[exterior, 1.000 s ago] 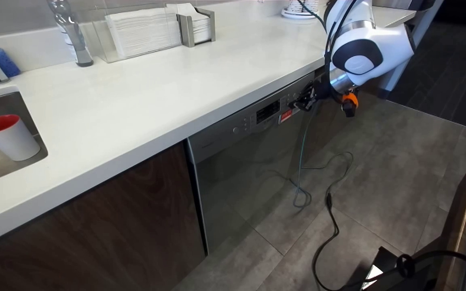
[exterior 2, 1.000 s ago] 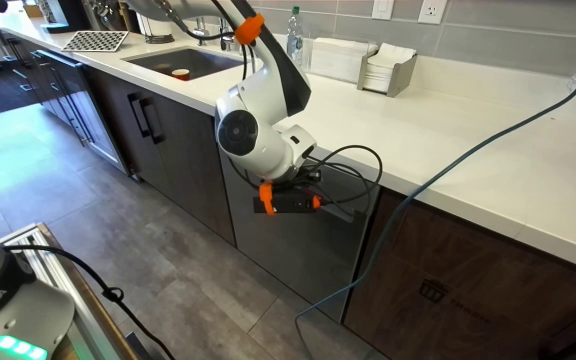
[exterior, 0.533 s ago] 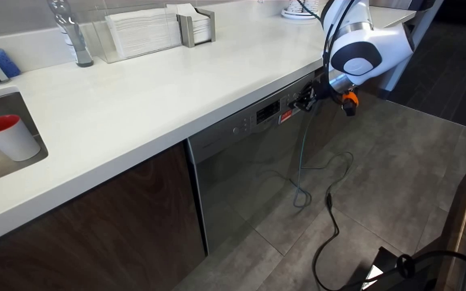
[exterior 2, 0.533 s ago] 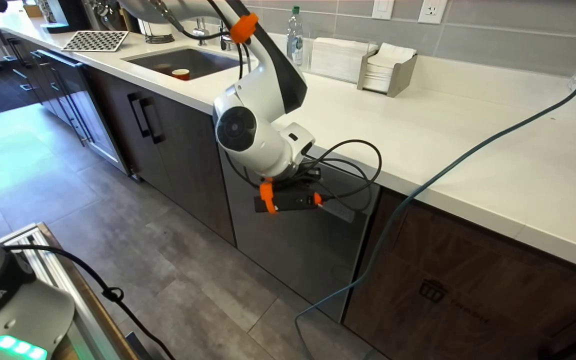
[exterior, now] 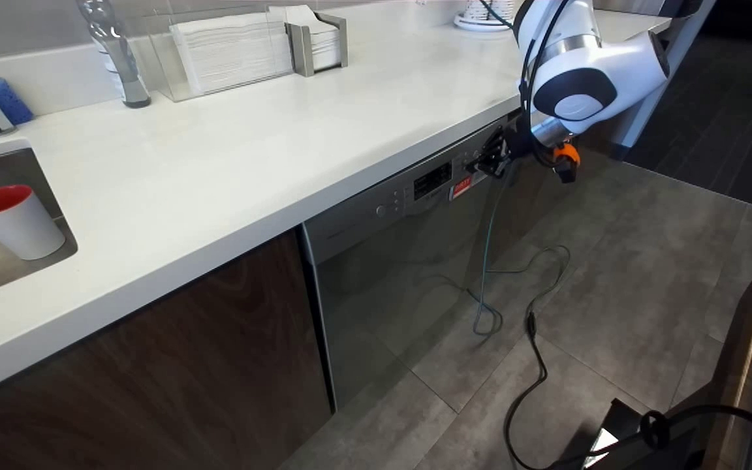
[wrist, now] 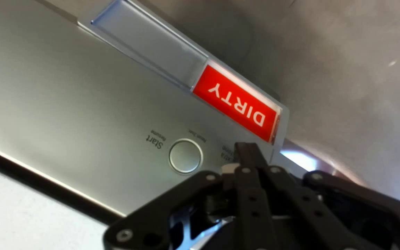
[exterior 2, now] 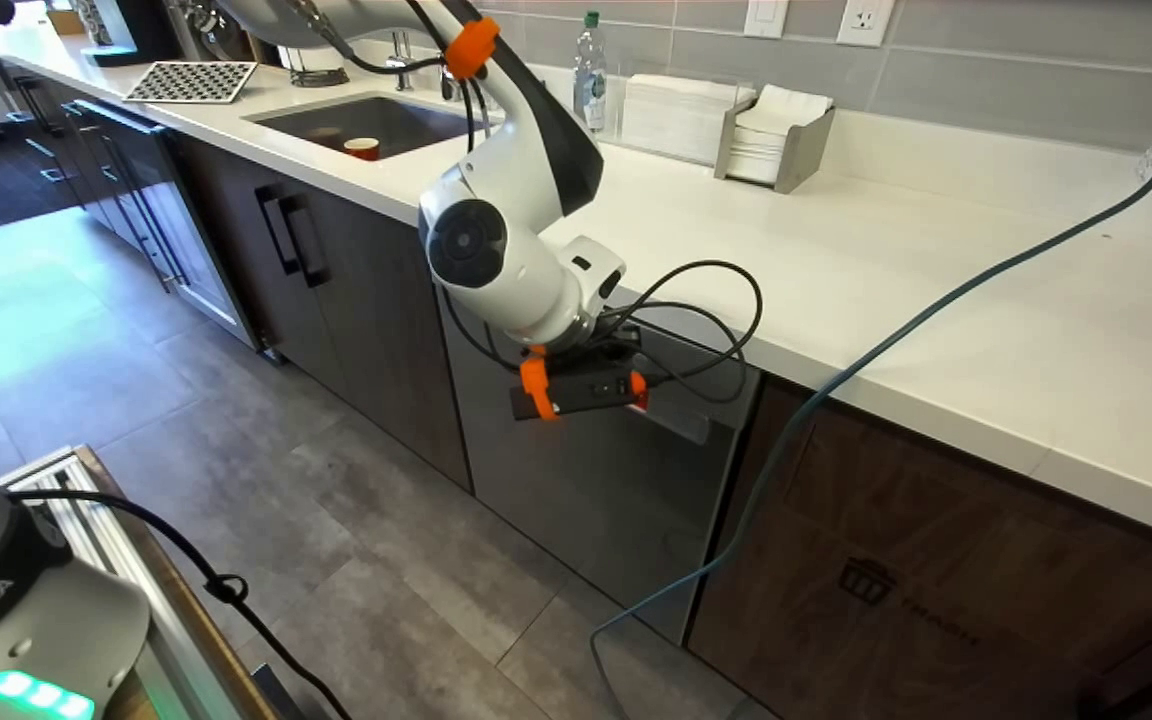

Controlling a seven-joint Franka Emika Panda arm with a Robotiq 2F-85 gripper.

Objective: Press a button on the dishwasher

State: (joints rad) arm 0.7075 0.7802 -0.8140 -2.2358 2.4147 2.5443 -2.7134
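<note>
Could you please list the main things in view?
dishwasher: one, grey, under counter
Start button: one, silver, on dishwasher
DIRTY sign: one, red, on dishwasher
display: one, black, on dishwasher
counter: one, white, above dishwasher
sink: one, grey, in counter
cup: one, white and red, in sink
sponge: one, blue, near sink
bottle: one, clear, on counter
paper stacks: two, white, on counter
cabinet doors: several, brown, beside dishwasher
arm: one, white, by dishwasher
gripper: one, black, at dishwasher

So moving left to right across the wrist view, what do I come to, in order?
White countertop → printed word Start → round button → red DIRTY sign. The claw spreads across several of these, so it's left out.
</note>
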